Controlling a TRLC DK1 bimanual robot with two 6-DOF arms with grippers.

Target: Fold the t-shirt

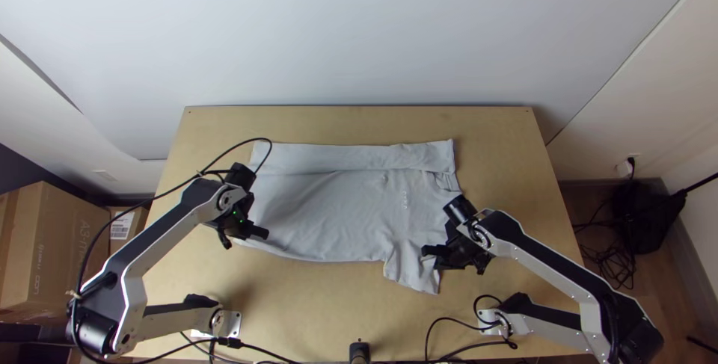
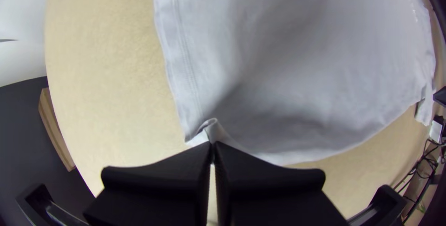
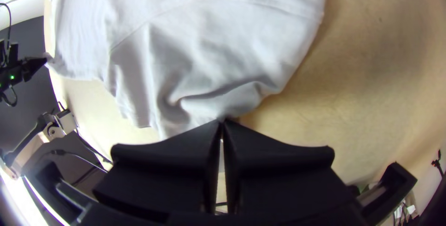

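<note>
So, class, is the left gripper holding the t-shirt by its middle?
No, in its wrist view the left gripper pinches the t-shirt close to a corner of the cloth.

The light grey cloth t-shirt lies crosswise on the flat, light wooden table. The stitched hem is at the table's left side. Along the far side, a long strip of cloth is folded over onto the body (one straight band, roughly parallel to the table's far edge). The body is spread, with shallow wrinkles. The near hem corner is pinched into a small raised fold. The near sleeve extends toward the table's near edge, its cloth bunched into soft folds.
</note>
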